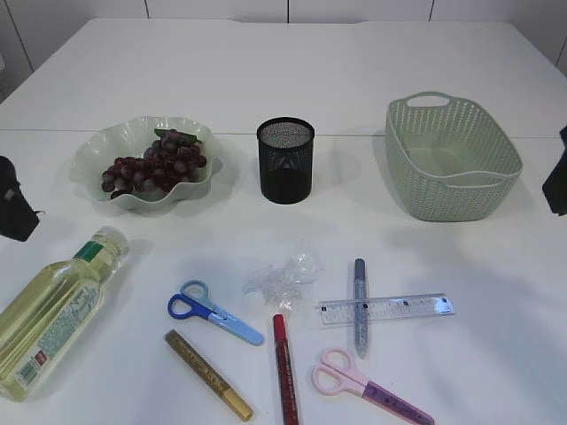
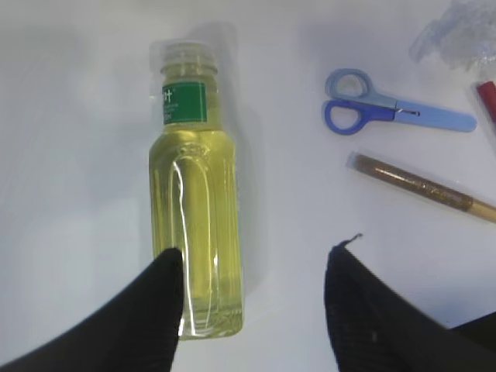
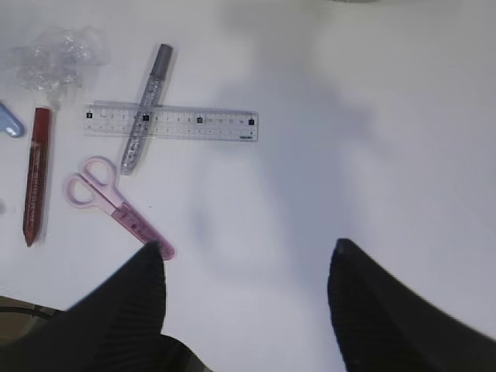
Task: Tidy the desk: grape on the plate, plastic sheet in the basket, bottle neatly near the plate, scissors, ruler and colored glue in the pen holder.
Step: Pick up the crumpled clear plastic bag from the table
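Bottle lies on its side at the near-left of the table, clear plastic with yellow liquid, green neck label and clear cap. Long axis diagonal, cap toward the plate holding the grapes. Left gripper hovers with jaws spread over the bottle's base; right gripper is likewise released, holding nothing.

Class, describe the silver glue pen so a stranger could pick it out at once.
Find the green basket; in front of it lies a clear ruler. The silver glue pen lies under that ruler, crossing it, the only pen touching it.
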You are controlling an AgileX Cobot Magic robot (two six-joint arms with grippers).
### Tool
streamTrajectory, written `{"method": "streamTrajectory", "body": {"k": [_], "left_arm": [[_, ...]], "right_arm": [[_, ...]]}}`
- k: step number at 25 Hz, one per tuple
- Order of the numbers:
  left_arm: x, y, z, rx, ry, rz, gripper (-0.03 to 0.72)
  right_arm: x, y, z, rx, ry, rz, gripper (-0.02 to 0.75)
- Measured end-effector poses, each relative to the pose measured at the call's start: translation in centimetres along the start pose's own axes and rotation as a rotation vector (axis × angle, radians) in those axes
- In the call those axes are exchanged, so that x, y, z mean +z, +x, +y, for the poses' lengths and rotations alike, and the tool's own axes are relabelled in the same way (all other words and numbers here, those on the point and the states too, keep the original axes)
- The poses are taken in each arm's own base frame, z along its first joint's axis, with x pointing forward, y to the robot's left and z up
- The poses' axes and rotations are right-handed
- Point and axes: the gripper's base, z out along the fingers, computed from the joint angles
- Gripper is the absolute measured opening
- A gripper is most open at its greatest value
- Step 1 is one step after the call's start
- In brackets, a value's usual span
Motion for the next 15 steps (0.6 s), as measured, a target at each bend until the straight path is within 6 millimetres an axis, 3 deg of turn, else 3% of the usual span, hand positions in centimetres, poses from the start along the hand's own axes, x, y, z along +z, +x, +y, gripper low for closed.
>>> {"method": "streamTrajectory", "body": {"k": [15], "left_arm": [[0.01, 0.29, -0.01, 0.0, 0.001, 0.031, 0.424]], "right_arm": [[0.0, 0.0, 0.2, 0.008, -0.022, 0.001, 0.512]]}}
